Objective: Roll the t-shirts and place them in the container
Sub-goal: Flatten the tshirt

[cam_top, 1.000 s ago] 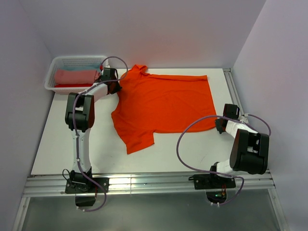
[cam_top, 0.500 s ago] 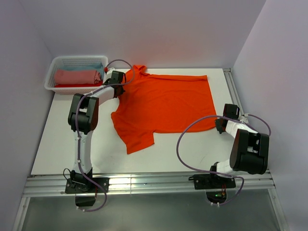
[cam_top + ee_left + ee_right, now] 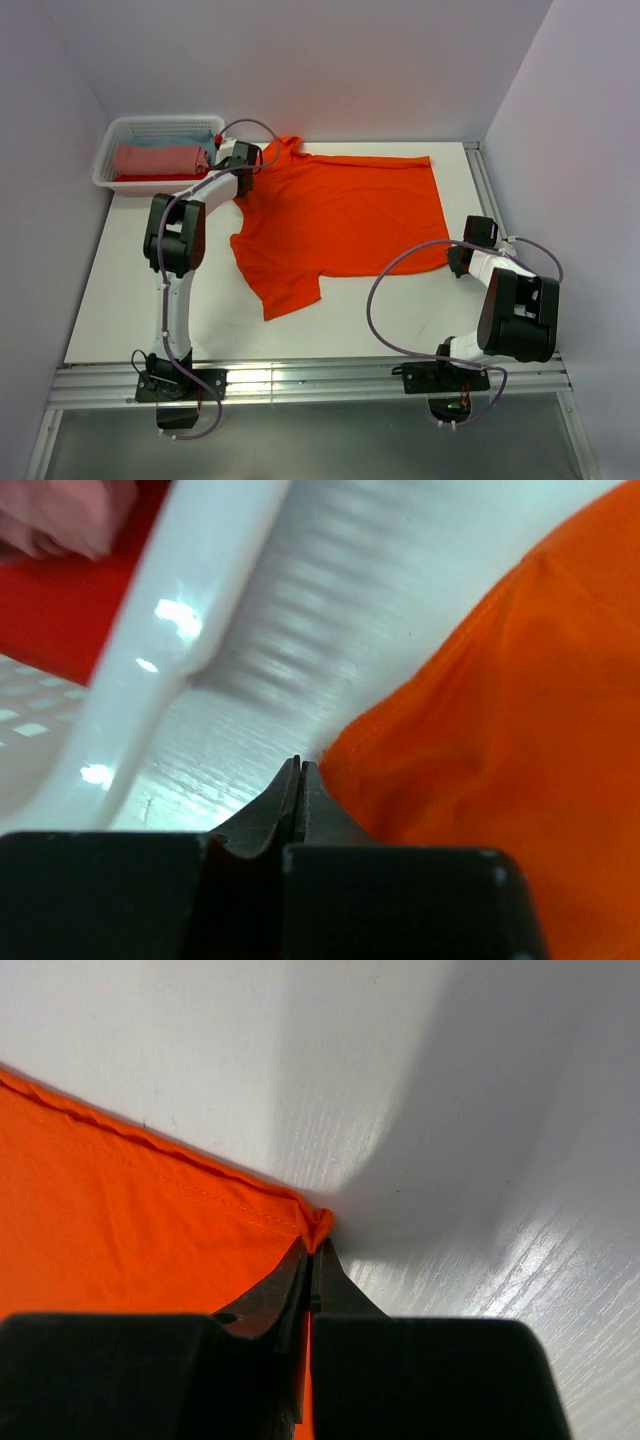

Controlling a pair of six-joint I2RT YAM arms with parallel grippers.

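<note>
A bright orange t-shirt (image 3: pixel 340 215) lies spread flat across the middle of the white table. My right gripper (image 3: pixel 456 262) is at its near right hem corner. In the right wrist view the jaws (image 3: pixel 318 1245) are shut on that corner of the orange cloth (image 3: pixel 120 1220), which bunches at the tips. My left gripper (image 3: pixel 252 156) is beside the basket, at the shirt's far left edge. Its jaws (image 3: pixel 298 766) are shut on the edge of the orange cloth (image 3: pixel 520 710), which lies just to their right. Salmon-pink (image 3: pixel 155 158), light blue (image 3: pixel 182 138) and red (image 3: pixel 150 178) rolls lie in the basket.
A white lattice basket (image 3: pixel 108 160) stands at the far left corner; its glossy rim (image 3: pixel 190 600) is close on the left of my left gripper. Walls close in at the back and on both sides. A metal rail runs along the table's near edge (image 3: pixel 320 375).
My left gripper has moved slightly left, at the shirt's far left edge. The right arm has not visibly moved; the shirt's edge there has been drawn a little left.
</note>
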